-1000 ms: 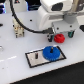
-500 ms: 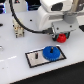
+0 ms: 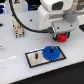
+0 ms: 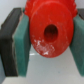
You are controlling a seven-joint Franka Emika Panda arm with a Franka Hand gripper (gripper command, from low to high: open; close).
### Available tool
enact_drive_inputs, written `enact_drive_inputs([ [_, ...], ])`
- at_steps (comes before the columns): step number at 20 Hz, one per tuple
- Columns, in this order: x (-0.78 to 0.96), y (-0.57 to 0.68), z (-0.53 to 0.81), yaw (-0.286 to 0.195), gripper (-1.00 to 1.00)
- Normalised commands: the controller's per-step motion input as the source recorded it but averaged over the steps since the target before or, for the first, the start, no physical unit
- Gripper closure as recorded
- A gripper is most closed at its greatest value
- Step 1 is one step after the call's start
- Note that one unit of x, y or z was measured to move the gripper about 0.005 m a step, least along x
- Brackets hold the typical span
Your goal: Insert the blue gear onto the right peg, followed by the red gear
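The blue gear (image 3: 51, 52) lies flat on the right end of the black-rimmed grey plate (image 3: 31, 63), seated over the right peg, which shows only as a dark spot at its hub. The left peg (image 3: 36, 56) stands bare. The red gear (image 3: 63, 37) is on the white table just beyond the plate, toward the exterior view's right. My gripper (image 3: 60, 33) is down over it. In the wrist view the red gear (image 4: 50, 30) sits between the teal pads (image 4: 21, 47), which press on both its sides. I cannot tell whether it is lifted.
A small white fixture with dark parts (image 3: 19, 31) stands at the back on the exterior view's left. A black cable (image 3: 16, 20) loops down from the arm above it. The table's near edge runs just in front of the plate.
My gripper has closed on the red gear, which has shifted slightly right. My gripper stays over the red gear, and the blue gear stays on the plate.
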Motion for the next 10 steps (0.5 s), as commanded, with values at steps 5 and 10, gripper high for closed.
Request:
enact_drive_inputs([
  [5,0.43,-0.05,0.59,0.000,1.00],
  [10,0.61,-0.20,0.47,0.000,1.00],
])
